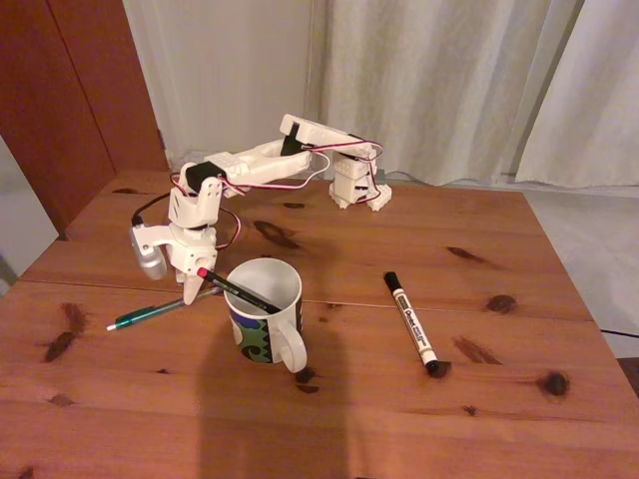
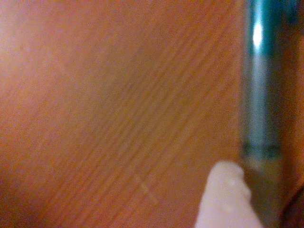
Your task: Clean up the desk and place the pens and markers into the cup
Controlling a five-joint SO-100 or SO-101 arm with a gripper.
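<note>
Pale, pleated fabric curtains [image 1: 449, 85] hang across the back of the fixed view, reaching down behind the far table edge. A dark reddish-brown wooden door or panel [image 1: 70, 95] stands at left beside a plain off-white wall strip [image 1: 225, 70]. Lighting is dim and warm; light grey floor [image 1: 589, 249] at right.

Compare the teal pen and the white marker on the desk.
The teal pen is thin and green; the white marker is thicker, with printed text and black ends. The pen lies left of the cup at the gripper; the marker lies alone to the right. Both rest on the desk.
</note>
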